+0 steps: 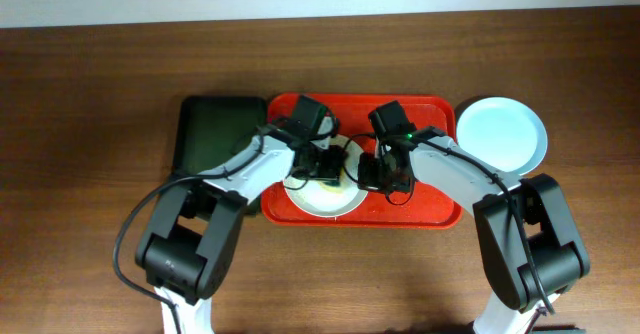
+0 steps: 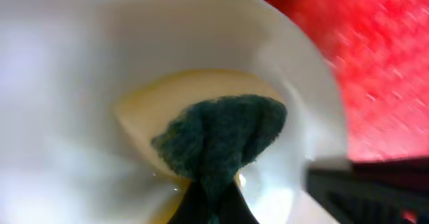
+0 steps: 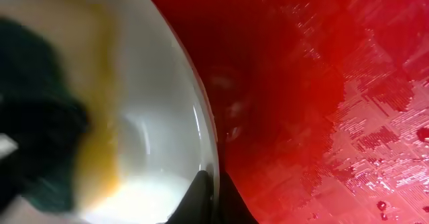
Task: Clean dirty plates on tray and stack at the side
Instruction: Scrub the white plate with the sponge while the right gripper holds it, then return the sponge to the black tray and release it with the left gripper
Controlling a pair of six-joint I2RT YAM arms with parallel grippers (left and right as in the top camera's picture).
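No writing, label, brand name, number or sign can be read on anything in the three views.
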